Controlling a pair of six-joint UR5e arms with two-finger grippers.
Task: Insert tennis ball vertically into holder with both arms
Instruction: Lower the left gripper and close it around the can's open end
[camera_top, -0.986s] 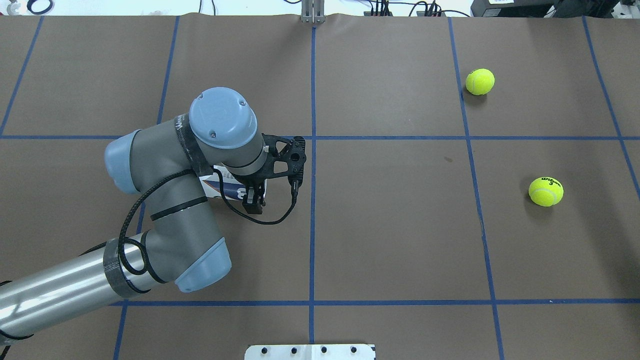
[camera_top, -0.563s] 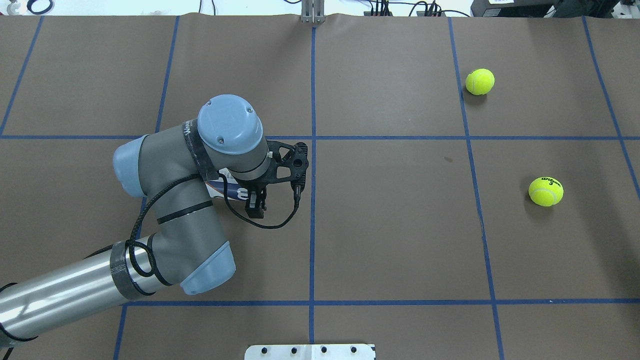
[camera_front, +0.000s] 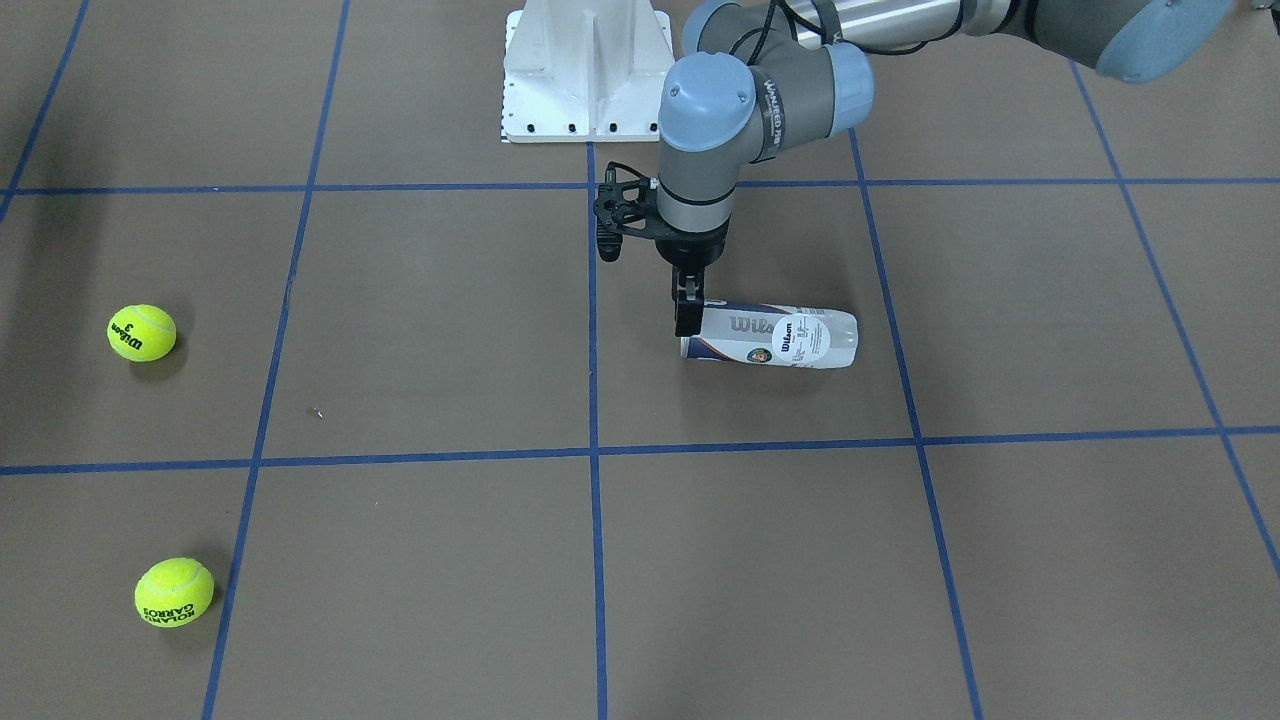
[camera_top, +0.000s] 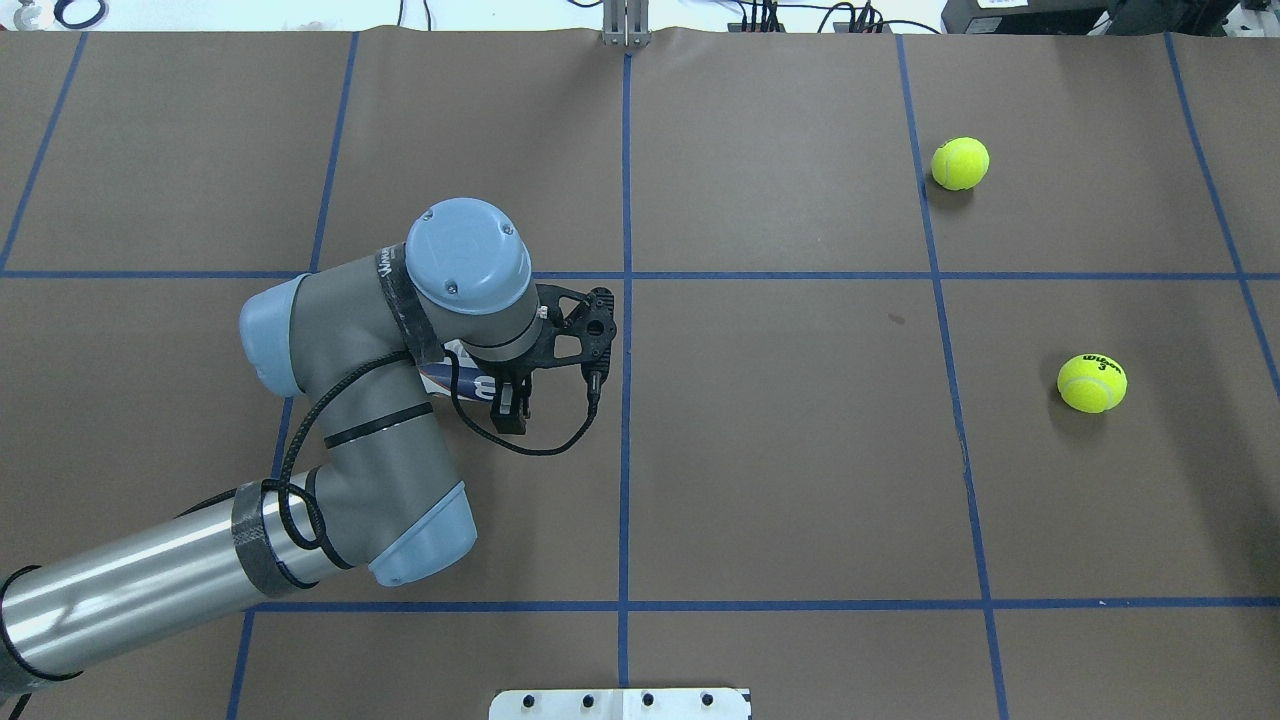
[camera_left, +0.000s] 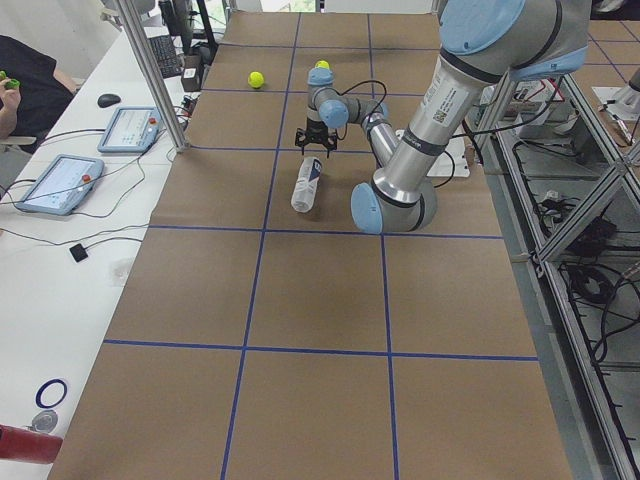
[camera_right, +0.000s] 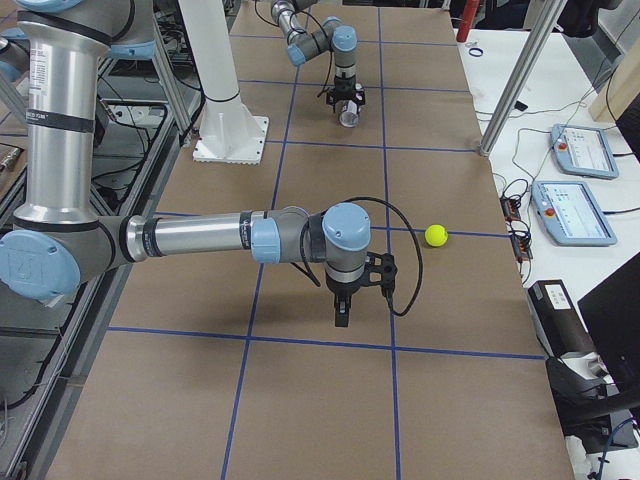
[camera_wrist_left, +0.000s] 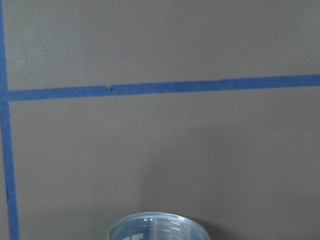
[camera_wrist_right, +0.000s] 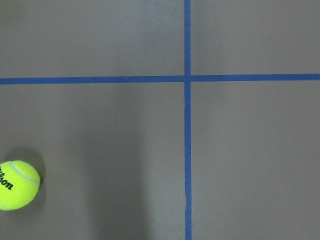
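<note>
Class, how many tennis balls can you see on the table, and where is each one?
2. The near ball lies on the robot's right side; the far ball lies further out, same side. None looks hidden.

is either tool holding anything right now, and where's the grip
The left tool appears to pinch the holder, lying on its side, at the rim of its open end.

Bright, even overhead light gives sharp pictures, with soft shadows beside the tennis balls (camera_top: 960, 163).
</note>
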